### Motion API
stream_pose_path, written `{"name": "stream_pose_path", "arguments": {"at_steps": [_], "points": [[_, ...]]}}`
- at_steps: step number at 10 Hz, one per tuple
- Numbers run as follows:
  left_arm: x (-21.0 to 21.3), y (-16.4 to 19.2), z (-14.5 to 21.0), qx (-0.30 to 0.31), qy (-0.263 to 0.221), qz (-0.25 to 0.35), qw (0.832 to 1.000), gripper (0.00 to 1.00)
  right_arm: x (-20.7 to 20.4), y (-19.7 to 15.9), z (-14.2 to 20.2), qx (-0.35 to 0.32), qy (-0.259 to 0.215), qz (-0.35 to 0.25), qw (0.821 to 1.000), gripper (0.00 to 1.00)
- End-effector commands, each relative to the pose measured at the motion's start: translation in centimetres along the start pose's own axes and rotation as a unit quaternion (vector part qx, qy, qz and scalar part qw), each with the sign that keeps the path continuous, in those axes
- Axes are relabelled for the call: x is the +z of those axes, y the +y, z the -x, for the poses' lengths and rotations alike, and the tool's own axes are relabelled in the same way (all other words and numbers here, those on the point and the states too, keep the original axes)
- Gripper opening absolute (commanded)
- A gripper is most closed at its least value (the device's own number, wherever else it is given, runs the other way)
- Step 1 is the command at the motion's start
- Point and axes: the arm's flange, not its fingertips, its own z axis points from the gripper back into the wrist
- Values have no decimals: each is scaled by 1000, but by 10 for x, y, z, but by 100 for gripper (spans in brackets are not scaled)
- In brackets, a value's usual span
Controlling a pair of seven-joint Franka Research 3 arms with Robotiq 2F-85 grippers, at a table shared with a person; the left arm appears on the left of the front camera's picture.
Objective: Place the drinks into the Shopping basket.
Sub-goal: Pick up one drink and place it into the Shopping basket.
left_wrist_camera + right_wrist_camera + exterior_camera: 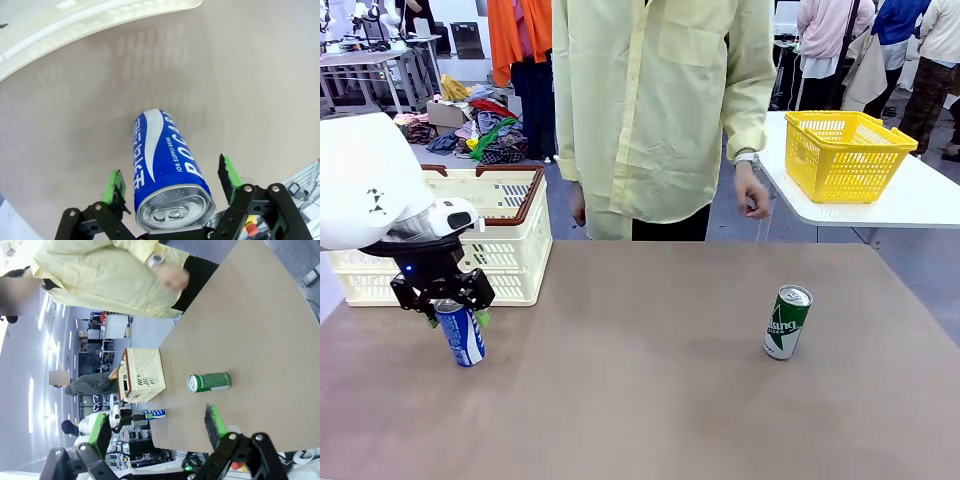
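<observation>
A brown desk [640,400] is seen from the robot's side, with a person in a pale yellow shirt standing at the far edge.

The left jaws are lowered over a blue-and-white drink can [463,338] that stands on the desk. In the left wrist view the blue can [162,155] is framed between the two green pads [116,186], with a thin gap visible on each side. The left jaws are therefore released, set around the can just under its silver top, and nothing is gripped yet.

The cream Shopping basket [510,240] is found just beyond the left jaws, near them on the desk.

A green drink can [786,322] stands well apart from the left jaws, toward the robot's right. In the right wrist view the same green can [210,382] is seen ahead of the right jaws, clear of them. The right jaws are released and empty, their pads [214,421] spread wide.

The cans are judged to be slim, smooth metal: stiff if full, easily dented if squeezed hard, and somewhat slippery. Whether they are full cannot be told. A hold across the round wall, in the upper half and square to the can, is judged safest. A tall narrow can is likely to be tipped if one pad arrives first.
</observation>
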Motion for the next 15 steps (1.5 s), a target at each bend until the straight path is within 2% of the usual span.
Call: {"name": "stream_pose_path", "arguments": {"at_steps": [1,2,6,7,8,9,10,11,12,13,15], "points": [[2,-5,-5,10,10,-15,1000,4,1,1,-1,7,-1,-11,1000,100],[0,-5,-6,8,11,-16,1000,0,1,1,-1,7,-1,-11,1000,100],[-1,-6,-8,3,15,-29,999,0,1,1,-1,7,-1,-11,1000,100],[12,-6,-7,-5,10,-23,1000,0,1,1,-1,7,-1,-11,1000,100],[45,-4,-4,-8,-17,-19,1000,0,1,1,-1,7,-1,-11,1000,100],[89,-5,-2,-30,-21,7,999,0,1,1,-1,7,-1,-11,1000,100],[132,-5,-6,-18,-23,10,1000,0,1,1,-1,7,-1,-11,1000,100],[175,-7,-15,-45,-17,56,997,0,1,1,-1,7,-1,-11,1000,100],[218,-6,-32,-7,-62,50,997,0,1,1,-1,7,-1,-11,1000,100],[245,-2,-51,-29,-77,84,993,0,1,1,-1,7,-1,-11,1000,100],[261,11,-95,16,-169,49,984,0,1,1,-1,7,-1,-11,1000,100]]}}
